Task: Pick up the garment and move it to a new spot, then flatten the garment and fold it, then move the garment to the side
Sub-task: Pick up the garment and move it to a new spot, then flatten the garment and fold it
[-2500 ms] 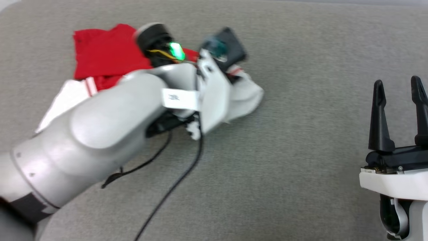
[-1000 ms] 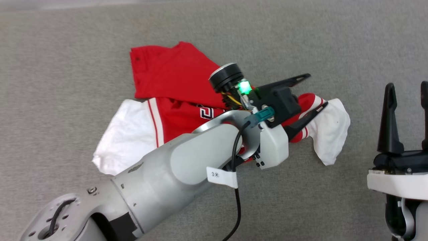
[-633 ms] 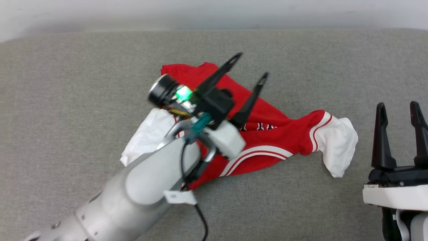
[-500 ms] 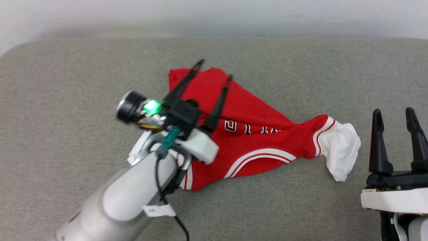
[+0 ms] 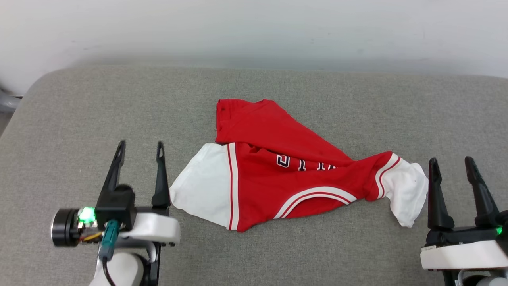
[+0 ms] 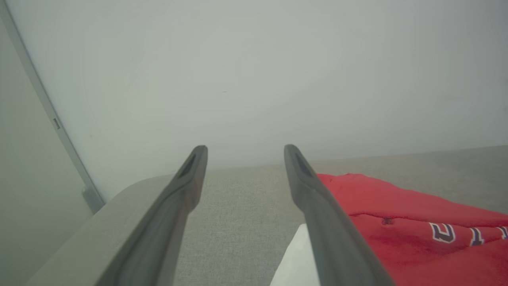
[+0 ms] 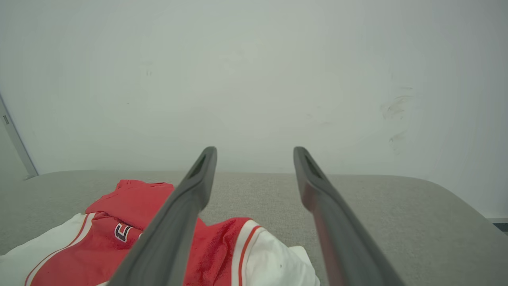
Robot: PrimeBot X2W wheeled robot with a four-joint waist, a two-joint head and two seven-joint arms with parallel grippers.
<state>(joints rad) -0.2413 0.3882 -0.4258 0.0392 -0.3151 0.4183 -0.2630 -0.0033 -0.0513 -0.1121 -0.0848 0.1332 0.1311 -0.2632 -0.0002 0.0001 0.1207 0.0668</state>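
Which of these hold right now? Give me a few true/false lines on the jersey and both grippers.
1. The left gripper is shut on a white sleeve. False: it is open and grips nothing; the left sleeve lies beside it.
2. The garment lies rumpled on the grey cushion, not flattened. True.
3. The right gripper is open and empty. True.
4. The whole chest print is readable. False: a fold covers it, leaving part of the lettering.
5. The right sleeve lies on the right gripper's side. True.
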